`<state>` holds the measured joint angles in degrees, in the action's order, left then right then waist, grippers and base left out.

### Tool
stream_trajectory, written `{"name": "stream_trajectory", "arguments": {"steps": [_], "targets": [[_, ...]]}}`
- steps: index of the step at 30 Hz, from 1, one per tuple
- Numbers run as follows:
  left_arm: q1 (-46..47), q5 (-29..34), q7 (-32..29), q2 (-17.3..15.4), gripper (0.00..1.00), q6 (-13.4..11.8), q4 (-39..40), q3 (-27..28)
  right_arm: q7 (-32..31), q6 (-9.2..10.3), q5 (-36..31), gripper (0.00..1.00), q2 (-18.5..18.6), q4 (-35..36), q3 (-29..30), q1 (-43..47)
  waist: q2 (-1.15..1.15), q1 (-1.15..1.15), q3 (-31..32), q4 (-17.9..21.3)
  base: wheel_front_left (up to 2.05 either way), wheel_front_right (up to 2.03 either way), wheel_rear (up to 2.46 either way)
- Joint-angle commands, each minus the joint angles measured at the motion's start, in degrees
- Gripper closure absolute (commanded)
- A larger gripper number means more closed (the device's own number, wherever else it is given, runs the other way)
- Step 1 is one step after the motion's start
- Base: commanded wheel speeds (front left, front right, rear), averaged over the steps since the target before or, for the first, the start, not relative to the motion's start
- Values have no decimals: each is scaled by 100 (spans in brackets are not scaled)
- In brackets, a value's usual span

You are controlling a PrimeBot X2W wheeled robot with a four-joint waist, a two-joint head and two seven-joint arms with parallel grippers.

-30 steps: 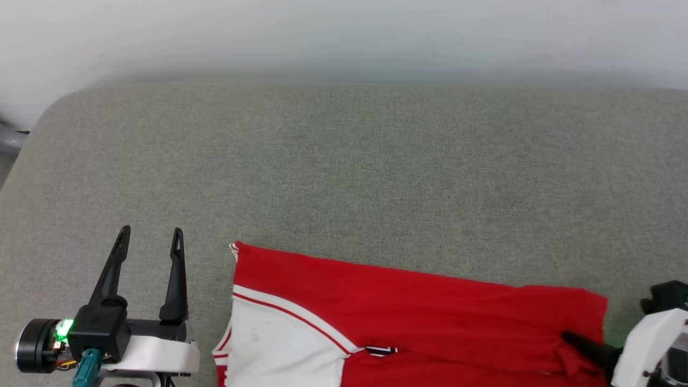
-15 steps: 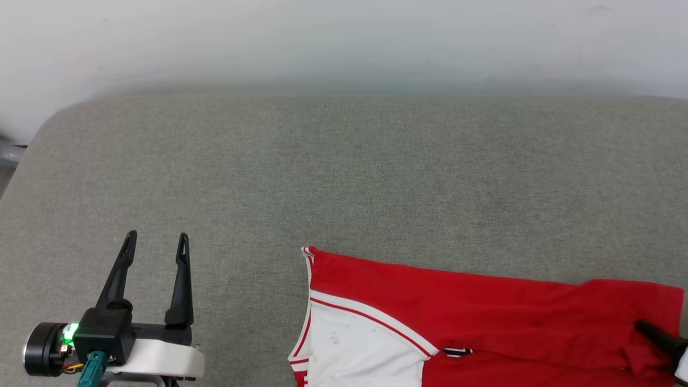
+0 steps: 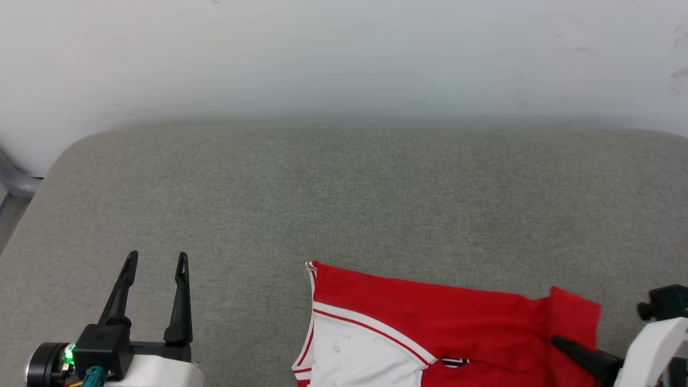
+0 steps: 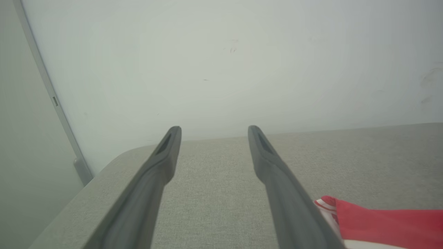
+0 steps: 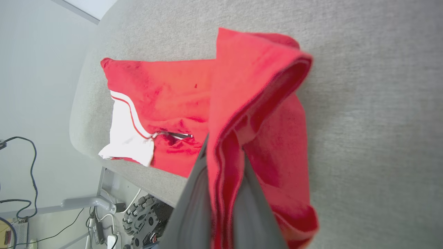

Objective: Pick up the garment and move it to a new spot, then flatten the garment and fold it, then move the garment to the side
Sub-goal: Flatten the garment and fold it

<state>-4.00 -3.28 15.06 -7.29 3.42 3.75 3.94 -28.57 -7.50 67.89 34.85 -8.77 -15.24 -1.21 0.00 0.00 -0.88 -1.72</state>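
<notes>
The garment (image 3: 430, 328) lies along the near edge of the pad (image 3: 344, 204), long axis left to right, its right end pinched and raised by the right gripper (image 5: 224, 149), while the left gripper (image 3: 156, 260), fingers spread and empty, stands well off its left end.

You have a grey fabric-topped counter (image 3: 344, 204) against a pale wall (image 3: 344, 54); below its edge, black cables (image 5: 35, 159) and a grey metal leg (image 5: 83, 202).

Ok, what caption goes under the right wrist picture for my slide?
The right tool pinches a fold of the soft red-and-white shirt on the grey fabric surface.
</notes>
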Motion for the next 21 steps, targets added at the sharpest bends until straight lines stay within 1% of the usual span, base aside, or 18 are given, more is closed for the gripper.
{"name": "stream_trajectory", "arguments": {"steps": [1, 5, 11, 14, 17, 19, 21], "targets": [[-61, -22, 14, 5, 0, 11, -1, 18, -52, 3, 32, 100, -90, 87, 15, 55, 0, 0, 34, -24, 0, 0, 0], [-74, -14, 14, 33, 0, 68, 2, 54, -367, 3, 86, 100, -545, 439, 24, 117, 0, 0, 82, -81, 0, 0, 0], [-52, 24, 15, 75, 0, 119, 20, 91, -776, 3, 81, 100, -1525, 624, 93, -71, 0, 0, 57, -230, 0, 0, 0], [-35, 28, 14, 86, 0, 155, 19, 117, -939, 3, 25, 100, -2054, 565, 157, -195, 0, 0, 37, -321, 0, 0, 0], [-19, 34, 14, 88, 0, 175, 12, 143, -1078, 3, -192, 100, -2565, 404, 219, -337, 0, 0, 19, -412, 0, 0, 0], [12, 45, 14, 99, 0, 190, -1, 141, -1138, 3, -426, 100, -2809, 279, 253, -447, 0, 0, 10, -481, 0, 0, 0], [43, 42, 14, 113, 0, 198, -14, 151, -1183, 3, -722, 100, -2960, 126, 262, -547, 0, 0, 6, -556, 0, 0, 0]]}}
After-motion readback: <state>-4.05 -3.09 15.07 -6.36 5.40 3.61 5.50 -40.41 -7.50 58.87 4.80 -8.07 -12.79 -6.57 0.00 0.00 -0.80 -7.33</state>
